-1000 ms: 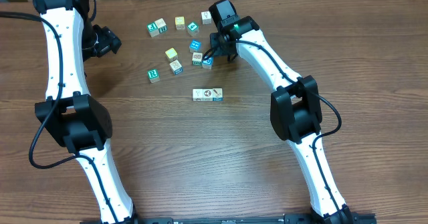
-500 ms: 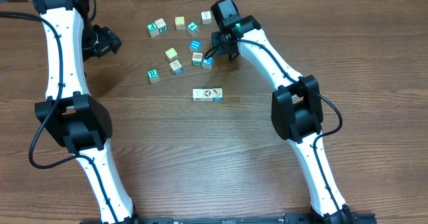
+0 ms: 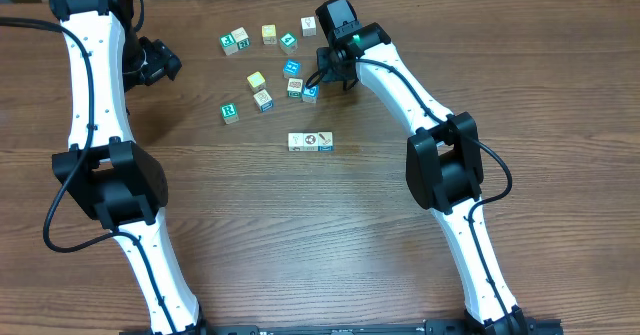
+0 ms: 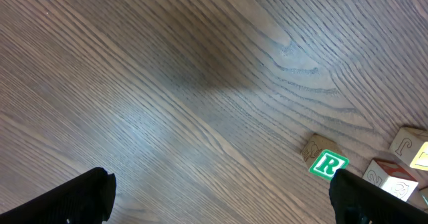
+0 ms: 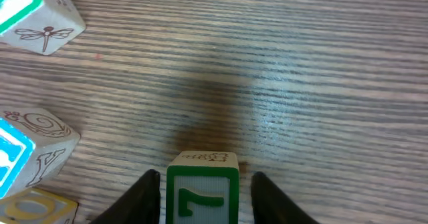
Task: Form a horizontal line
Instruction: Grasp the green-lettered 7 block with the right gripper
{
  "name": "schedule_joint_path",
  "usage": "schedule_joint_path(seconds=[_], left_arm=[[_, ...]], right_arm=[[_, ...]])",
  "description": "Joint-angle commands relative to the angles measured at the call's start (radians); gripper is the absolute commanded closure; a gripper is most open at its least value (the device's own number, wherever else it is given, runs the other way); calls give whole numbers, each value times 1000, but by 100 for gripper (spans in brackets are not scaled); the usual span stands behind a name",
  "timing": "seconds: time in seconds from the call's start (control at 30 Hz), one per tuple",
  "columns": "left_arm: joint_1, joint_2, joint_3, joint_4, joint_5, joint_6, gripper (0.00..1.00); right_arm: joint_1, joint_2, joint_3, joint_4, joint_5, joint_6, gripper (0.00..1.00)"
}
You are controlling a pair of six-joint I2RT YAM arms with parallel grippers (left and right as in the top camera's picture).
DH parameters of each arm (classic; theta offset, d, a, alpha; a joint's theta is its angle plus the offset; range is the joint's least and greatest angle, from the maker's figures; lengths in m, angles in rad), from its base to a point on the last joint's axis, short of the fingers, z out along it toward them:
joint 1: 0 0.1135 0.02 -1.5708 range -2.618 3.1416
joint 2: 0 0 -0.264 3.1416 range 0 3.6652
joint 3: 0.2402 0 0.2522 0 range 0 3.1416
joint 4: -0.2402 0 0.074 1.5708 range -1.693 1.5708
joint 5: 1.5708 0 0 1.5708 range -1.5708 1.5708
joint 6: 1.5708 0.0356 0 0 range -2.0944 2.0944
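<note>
Since it seems light and rigid, the cube (image 5: 202,198) is bracketed flat-sided by the part-open right end effector (image 5: 204,181). Grip cannot be confirmed.

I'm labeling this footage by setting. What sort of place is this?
Probably a robotics lab bench: a white left arm and right arm mounted at a wood-grain table, with small letter cubes scattered on it.

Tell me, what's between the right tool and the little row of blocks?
Nothing. In the overhead view, only bare table separates the right tool from the row of blocks.
</note>
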Motion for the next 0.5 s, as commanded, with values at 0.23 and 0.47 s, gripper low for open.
schedule_joint_path(seconds=[0.23,0.47], left_arm=[[-7,-6,-2,-2,-2,-3,0],[-7,-6,-2,-2,-2,-3,0]], right_arm=[[-4,-82,-3,-23,11,6,76],[-4,-228,-3,-156,11,10,78]])
